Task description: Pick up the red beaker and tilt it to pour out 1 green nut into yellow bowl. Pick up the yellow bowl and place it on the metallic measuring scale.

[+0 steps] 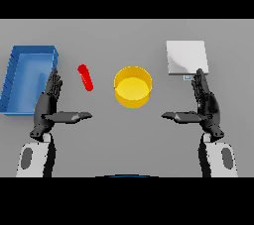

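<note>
Lying tilted left of centre, the slim red beaker (pixel 85 77) is looking light, rigid, slippery; take its middle. Left hand (pixel 48 103) and right hand (pixel 205 104) are resting spread.

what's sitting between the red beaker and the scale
The yellow bowl lies between the red beaker and the metallic scale, apart from both, as the head view shows.

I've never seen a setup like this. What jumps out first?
Probably the yellow bowl at the table's centre, flanked by two dark hands, left and right, fingers straight, thumbs pointing inward. Next, the blue bin far left, the small red beaker beside it, and the scale at upper right.
</note>
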